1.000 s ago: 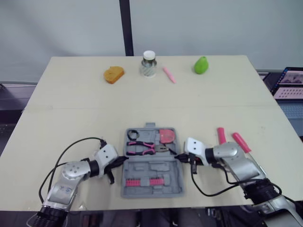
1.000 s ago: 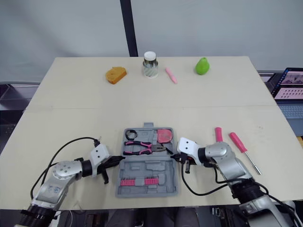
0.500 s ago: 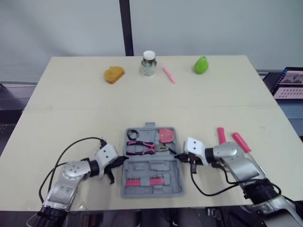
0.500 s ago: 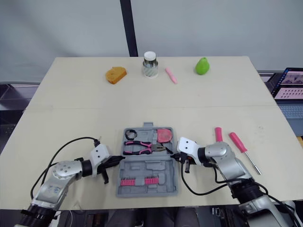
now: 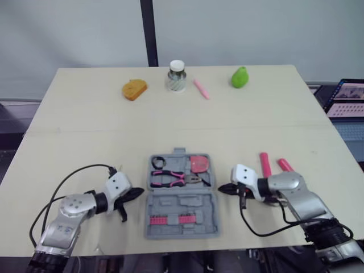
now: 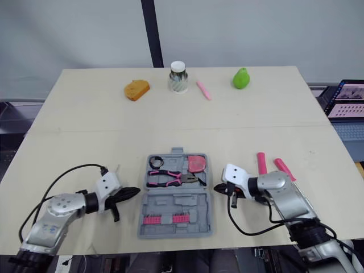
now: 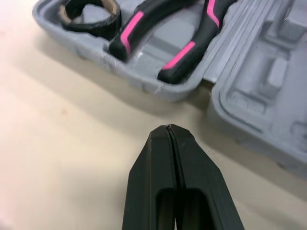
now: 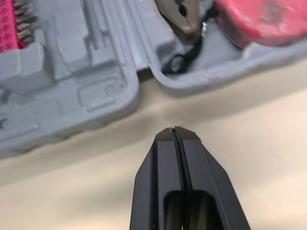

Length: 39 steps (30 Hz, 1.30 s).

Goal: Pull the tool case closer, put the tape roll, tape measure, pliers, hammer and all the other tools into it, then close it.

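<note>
Grey tool case (image 5: 183,202) sits open at lower middle, pink-handled pliers (image 5: 172,178) inside. Left gripper (image 5: 140,193) and right gripper (image 5: 222,187) flank it, both pressed together.

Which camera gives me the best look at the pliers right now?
Left eye view: the pliers lie whole in the case, handles to nose. The right eye view matches. Left wrist view shows their handles; right wrist view, their nose.
</note>
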### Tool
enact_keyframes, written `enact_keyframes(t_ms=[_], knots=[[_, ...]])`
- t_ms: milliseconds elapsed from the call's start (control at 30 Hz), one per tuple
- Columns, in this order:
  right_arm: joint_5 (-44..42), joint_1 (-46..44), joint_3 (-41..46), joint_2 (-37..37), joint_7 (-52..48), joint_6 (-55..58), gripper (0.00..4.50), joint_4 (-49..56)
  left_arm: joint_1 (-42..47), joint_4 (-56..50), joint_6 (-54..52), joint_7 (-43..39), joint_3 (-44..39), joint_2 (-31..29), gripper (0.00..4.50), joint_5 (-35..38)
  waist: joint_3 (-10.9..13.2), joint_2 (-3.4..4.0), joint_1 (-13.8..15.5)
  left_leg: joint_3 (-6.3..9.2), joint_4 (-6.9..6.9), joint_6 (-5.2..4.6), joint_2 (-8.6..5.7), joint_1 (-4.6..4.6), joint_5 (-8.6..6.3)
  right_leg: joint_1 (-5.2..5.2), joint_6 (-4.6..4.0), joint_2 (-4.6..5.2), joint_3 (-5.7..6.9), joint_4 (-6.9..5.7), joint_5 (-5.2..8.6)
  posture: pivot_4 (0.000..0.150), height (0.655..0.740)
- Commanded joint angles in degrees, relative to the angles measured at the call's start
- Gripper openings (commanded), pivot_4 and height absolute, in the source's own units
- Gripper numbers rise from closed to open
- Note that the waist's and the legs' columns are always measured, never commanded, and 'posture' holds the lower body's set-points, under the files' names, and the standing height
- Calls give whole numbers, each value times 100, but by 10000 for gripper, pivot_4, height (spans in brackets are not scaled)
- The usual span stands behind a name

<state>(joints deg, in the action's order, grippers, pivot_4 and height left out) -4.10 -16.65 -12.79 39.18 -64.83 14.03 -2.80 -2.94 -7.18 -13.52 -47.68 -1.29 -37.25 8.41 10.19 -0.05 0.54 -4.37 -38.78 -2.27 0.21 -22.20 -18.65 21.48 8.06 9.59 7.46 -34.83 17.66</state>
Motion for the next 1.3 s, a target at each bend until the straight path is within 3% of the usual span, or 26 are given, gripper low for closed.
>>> enact_keyframes(t_ms=[33,200,300,367,433,633,667,700,967,1300], knots=[[-337,-39,459,134,-39,-22,0,-72,-205,-461,-252,-83,-541,-231,237,411,1,-1,-37,0,0,0,0,0,0,0,0,0,0,1,0,1500,7400],[-1303,-47,1394,450,-320,510,0,-34,-457,-847,-944,-242,-1828,-584,237,1378,8,2,-49,2,0,0,3,-2,0,0,0,0,0,5,0,1500,7400],[-1812,3,2063,850,-582,862,0,-350,-687,-558,-1093,-282,-2613,-790,237,1594,11,6,-56,3,3,-3,2,-2,-2,-3,0,1,1,10,0,1500,7400],[-1963,41,2448,1208,-712,1031,0,-781,-922,-280,-1053,-318,-2961,-935,5527,1512,12,9,-60,2,4,-7,2,-2,-4,-3,0,1,1,12,0,1500,7400],[-1970,78,2762,1559,-797,979,8041,-1394,-1141,-26,-965,-354,-3228,-1003,13511,1461,15,13,-59,-2,6,-10,0,-1,-6,-4,0,1,2,16,0,1500,7400],[-1739,246,3277,2250,-908,289,38676,-3182,-1620,955,-418,-485,-3872,-1134,44877,1304,17,12,-79,-16,7,-11,4,1,-13,-2,0,2,1,23,0,1500,7400],[-1704,251,3315,2298,-884,171,43834,-3455,-1644,1118,-323,-486,-3936,-1156,45000,1291,17,12,-84,-18,7,-10,6,2,-13,0,0,4,0,31,0,1500,7400],[-1670,258,3340,2324,-861,86,44486,-3651,-1659,1247,-243,-485,-3984,-1173,45000,1278,17,14,-87,-22,7,-8,7,2,-15,3,-1,4,0,39,0,1500,7400],[-1422,127,3303,2371,-744,-551,44486,-4817,-1558,1858,133,-445,-4056,-1257,45000,1241,29,34,-128,-46,10,0,19,12,-40,12,-3,14,-3,40,1,1500,7400],[-1569,50,3331,2217,-755,-391,44486,-4348,-1467,1405,-69,-394,-3894,-1193,45000,1344,34,42,-218,-66,9,6,36,19,-49,13,-3,9,2,21,1,1500,7400]])
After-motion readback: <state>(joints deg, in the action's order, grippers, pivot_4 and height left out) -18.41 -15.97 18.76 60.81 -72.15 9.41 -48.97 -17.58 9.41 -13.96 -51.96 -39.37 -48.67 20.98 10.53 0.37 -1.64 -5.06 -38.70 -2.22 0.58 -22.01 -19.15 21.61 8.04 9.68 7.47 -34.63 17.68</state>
